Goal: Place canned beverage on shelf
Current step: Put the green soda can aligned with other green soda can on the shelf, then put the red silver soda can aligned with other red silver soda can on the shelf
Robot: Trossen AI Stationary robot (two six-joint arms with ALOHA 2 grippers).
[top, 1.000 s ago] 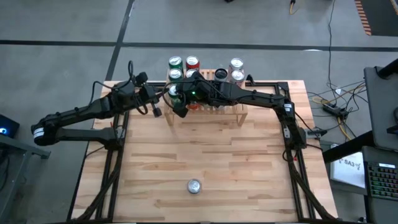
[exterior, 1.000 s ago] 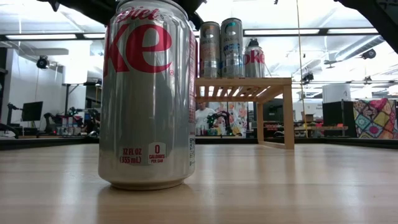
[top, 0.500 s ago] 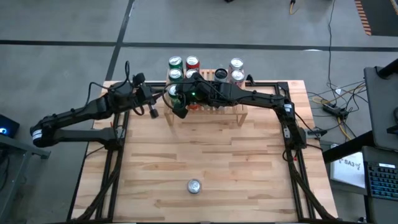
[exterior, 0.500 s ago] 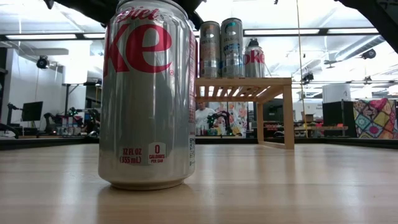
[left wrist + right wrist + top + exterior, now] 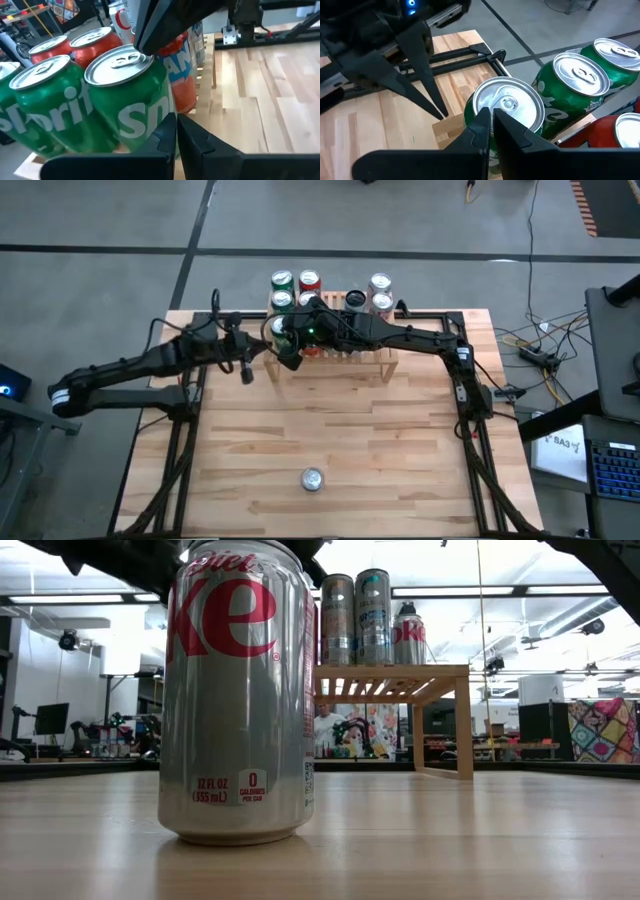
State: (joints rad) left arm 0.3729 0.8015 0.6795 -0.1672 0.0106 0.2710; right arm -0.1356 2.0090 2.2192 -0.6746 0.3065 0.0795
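The light-wood shelf (image 5: 345, 360) stands at the table's far edge with several cans on it. A green Sprite can (image 5: 127, 95) stands upright at its left end and also shows in the right wrist view (image 5: 507, 107). My right gripper (image 5: 491, 120) reaches over the shelf from the right, shut, at this can's lid. My left gripper (image 5: 176, 131) is shut just left of the shelf (image 5: 247, 368), pointing at the can's side, and seems apart from it. A silver Diet Coke can (image 5: 313, 478) stands near the table's front edge and fills the low view (image 5: 238, 690). My right gripper meets the green can's lid near its rim (image 5: 142, 54) with its shut fingertips (image 5: 150, 37). They come slanting down from above and from the table's right. The can stands upright on the shelf's slats. I cannot tell whether the tips press it or only touch.
More green (image 5: 282, 280), red (image 5: 309, 280), silver (image 5: 380, 284) and black (image 5: 355, 302) cans crowd the shelf's far side. An orange can (image 5: 182, 75) stands to the right of the Sprite can. Bare wood table (image 5: 340, 430) lies between the shelf and the front can.
My left gripper has moved a little toward the table's near edge, staying beside the shelf's left end. My right gripper and the cans have kept still.
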